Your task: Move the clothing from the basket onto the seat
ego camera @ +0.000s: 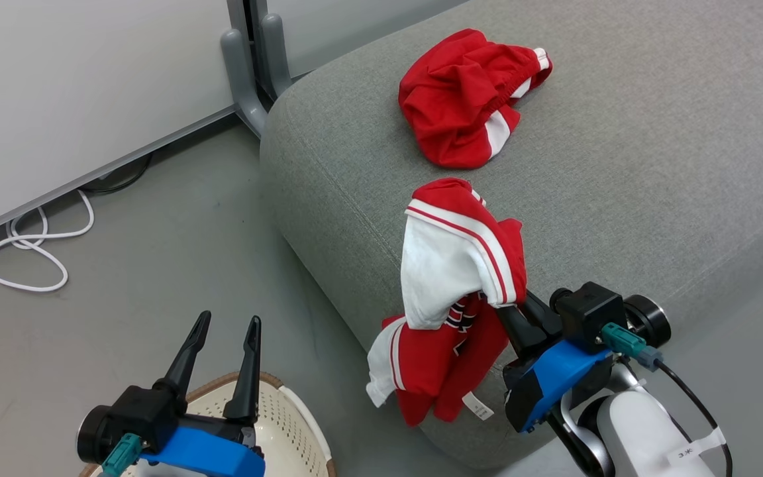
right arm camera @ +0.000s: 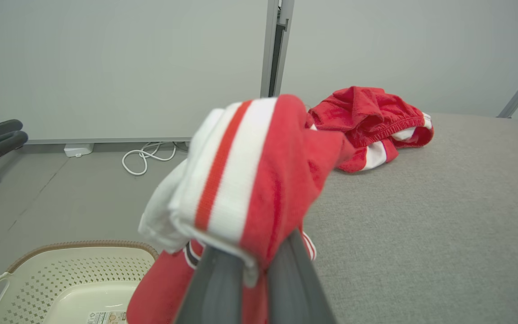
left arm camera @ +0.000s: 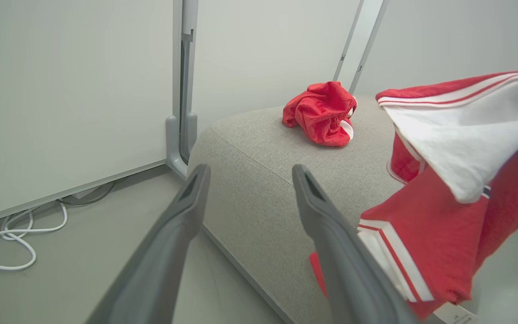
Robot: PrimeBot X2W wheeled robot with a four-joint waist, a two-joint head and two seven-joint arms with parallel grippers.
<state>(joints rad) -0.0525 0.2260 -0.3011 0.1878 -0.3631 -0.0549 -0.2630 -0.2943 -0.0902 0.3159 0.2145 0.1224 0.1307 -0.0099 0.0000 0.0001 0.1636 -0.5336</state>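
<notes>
The left gripper [ego camera: 229, 319], its jaws spread wide and empty, hovers over the rim of the oval cream-white perforated plastic basket [ego camera: 292, 414], while the right gripper [ego camera: 516, 317] is clamped on the red, white-striped fabric jersey [ego camera: 451, 265], which hangs from its jaws at the front edge of the large grey woven sofa [ego camera: 653, 172], with the crumpled red garment [ego camera: 464, 99] lying on the cushion well beyond them.

We found all three views evenly and brightly lit by soft, diffuse light, with no hard glare on the pale wall [ego camera: 77, 86]. Shadows were faint: a weak one lay on the sofa [ego camera: 620, 165] under the jersey [ego camera: 461, 265] near 6 o'clock in the head view. In the right wrist view the jersey's nearest folds were out of focus, as were the right fingers [right arm camera: 216, 288] at 6 o'clock. The wide lens swelled and softened the left fingers [left arm camera: 160, 261].
</notes>
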